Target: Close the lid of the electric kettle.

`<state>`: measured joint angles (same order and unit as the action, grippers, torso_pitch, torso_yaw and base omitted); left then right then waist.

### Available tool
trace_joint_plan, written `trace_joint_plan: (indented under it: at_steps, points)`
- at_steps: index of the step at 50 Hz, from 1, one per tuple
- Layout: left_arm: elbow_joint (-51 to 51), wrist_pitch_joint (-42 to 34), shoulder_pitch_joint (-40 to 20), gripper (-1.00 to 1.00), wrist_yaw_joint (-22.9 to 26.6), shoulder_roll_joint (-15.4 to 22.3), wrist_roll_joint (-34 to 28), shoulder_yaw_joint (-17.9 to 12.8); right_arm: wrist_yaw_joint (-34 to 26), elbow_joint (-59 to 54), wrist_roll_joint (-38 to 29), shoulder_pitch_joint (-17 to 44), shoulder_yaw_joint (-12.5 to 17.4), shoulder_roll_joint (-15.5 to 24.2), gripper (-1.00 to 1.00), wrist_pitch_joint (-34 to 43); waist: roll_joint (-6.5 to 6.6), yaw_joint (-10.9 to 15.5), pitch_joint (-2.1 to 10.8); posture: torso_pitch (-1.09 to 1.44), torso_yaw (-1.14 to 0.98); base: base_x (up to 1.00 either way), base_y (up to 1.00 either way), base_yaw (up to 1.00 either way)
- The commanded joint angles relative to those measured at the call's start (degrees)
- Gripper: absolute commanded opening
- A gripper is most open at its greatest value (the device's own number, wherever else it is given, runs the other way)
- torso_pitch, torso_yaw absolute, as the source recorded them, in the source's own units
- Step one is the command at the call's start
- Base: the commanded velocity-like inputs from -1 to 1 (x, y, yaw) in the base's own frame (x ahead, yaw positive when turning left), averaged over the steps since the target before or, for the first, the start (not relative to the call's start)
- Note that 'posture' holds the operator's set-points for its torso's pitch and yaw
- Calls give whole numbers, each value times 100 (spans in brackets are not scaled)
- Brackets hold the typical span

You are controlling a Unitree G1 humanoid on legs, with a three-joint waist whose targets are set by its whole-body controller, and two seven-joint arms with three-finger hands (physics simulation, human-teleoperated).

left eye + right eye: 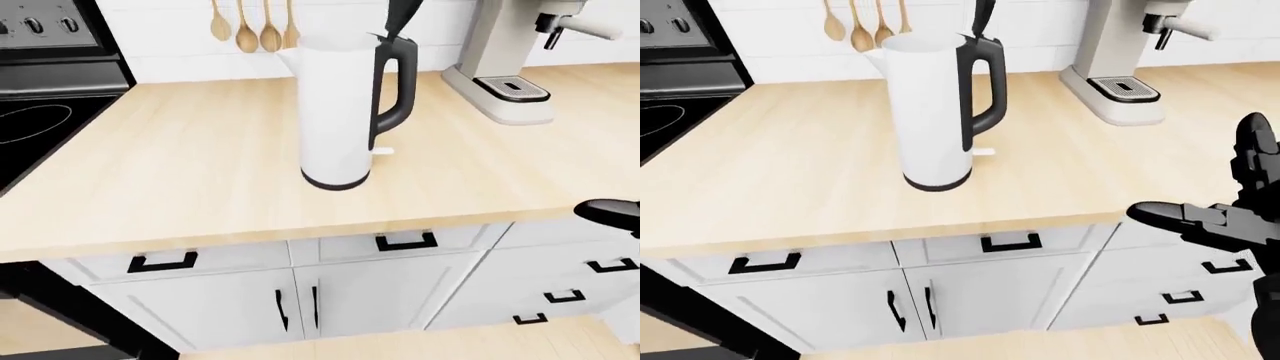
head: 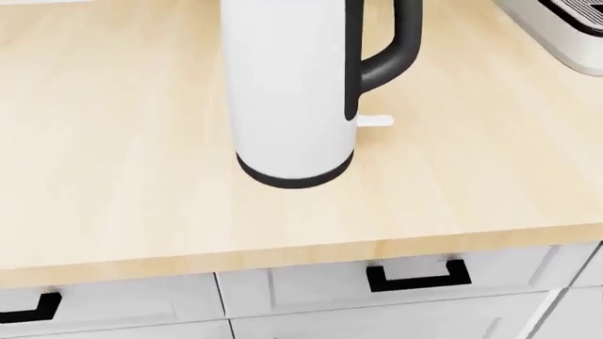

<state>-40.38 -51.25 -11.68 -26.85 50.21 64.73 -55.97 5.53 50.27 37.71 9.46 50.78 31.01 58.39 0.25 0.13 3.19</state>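
Gleaming white cylindrical kettle (image 1: 338,112), blk lid (image 1: 402,16) upright

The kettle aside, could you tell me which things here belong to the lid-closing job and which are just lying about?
Job: electric kettle; its raised black lid; right hand, open, low at right.
Lying about: coffee machine; wooden spoons; stove.

1. All I see of my body is my right hand (image 1: 1230,195), at the right edge of the right-eye view.
2. It is matte black all over, with no markings I can make out.
3. Its fingers (image 1: 1170,215) are blocky, built of short jointed segments with rounded tips.
4. In the left-eye view only one black rounded fingertip shows, at the right edge.
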Motion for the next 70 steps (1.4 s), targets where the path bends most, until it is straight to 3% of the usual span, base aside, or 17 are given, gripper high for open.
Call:
trace_joint_plan:
  at_steps: [1, 9, 21, 32, 41, 54, 70]
  points:
    - [-59, 143, -80, 100, 6, 140, -12, -95, -14, 80, -48, 70, 28, 90, 100, -218, 10, 1, 87, -25, 0, 0, 0, 0]
    - [-60, 118, -88, 100, -60, 192, 76, -135, -12, 110, -28, 84, 59, 97, 100, -166, 15, 15, 442, -33, 0, 0, 0, 0]
    - [-38, 167, -82, 100, -72, 195, 45, -75, 2, 122, -37, 81, 23, 84, 100, -178, 17, 57, 1089, -45, 0, 0, 0, 0]
    - [-72, 170, -106, 100, -20, 116, -34, -53, 28, 181, 13, 97, 61, 90, 100, -101, -2, 97, 1446, -56, 0, 0, 0, 0]
    - [-21, 250, -65, 100, -177, 166, 147, -92, 38, 169, 57, 91, 71, 104, 100, -179, -6, 113, 1538, -56, 0, 0, 0, 0]
    - [-32, 213, -94, 100, -151, 153, 90, -64, 181, 161, 304, 76, 170, 102, 100, -185, -11, 113, 1550, -56, 0, 0, 0, 0]
    - [-55, 246, -81, 100, -90, 94, 18, -15, 192, 77, 282, -37, 78, 92, 100, -407, -9, 98, 1551, -56, 0, 0, 0, 0]
